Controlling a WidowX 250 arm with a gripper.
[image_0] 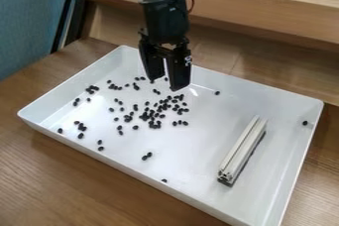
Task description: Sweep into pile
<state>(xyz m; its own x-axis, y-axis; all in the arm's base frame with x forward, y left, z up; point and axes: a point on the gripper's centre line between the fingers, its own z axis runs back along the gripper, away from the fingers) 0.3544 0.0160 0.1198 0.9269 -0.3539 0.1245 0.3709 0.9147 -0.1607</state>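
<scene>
The likeliest trouble is grip: the slotted bar [242, 146], which looks like the sweeping tool, lies slantwise in the right part of the white tray [192, 155], and if the pincer [167, 82] closed on it off-centre or askew, it could twist once pushed against the tray floor. The black beans [154, 125] are small and roundish, so a fast stroke might scatter them, and a lifted edge would let some slip beneath. The bean by the right wall [305, 123] and the one near the front wall [164, 180] could be missed, since the bar may not fit snugly there. The pincer hangs above the tray's far side, its two fingers moderately apart with nothing between them; it has hold of nothing and is well apart from the bar.
</scene>
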